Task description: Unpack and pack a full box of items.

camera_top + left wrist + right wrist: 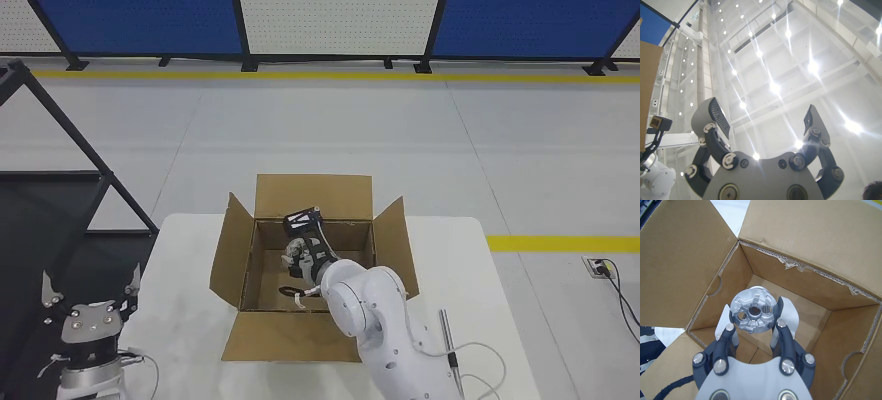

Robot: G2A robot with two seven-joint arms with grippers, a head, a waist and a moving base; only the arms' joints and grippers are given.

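A: Nearest its own wrist camera, what has the right gripper (pixel 755 308) got?

B: Its two fingers are clamped on a metal part (pixel 753 313), a grey cast disc with a centre bore and round holes, pinched across its rim. The fingers cover the disc's edge on both sides, and a hub behind the flange is mostly hidden.

A: Where is the part?

B: Over the cardboard box (pixel 791 281), above the rim. It is held clear of the box floor, though the disc and the gripper cover the floor beneath it.

A: Room around it?

B: Bare brown floor shows on either side of the fingers, and the walls stand apart from both. The flaps are folded outward. One wall's rim is torn, and half-round cut-outs show at two wall rims.

A: And from the top view?

B: The right arm covers the box's (pixel 312 196) near right corner and much of its inside, so the part is hard to pick out there. The gripper sits toward the box's left side. Bare white table (pixel 190 300) lies on both sides of the box.

A: And the left gripper (pixel 762 105)?

B: Fingers spread wide, nothing between them, pointed up at the ceiling. In the top view the left gripper (pixel 90 288) sits off the table's left edge, well apart from the box.
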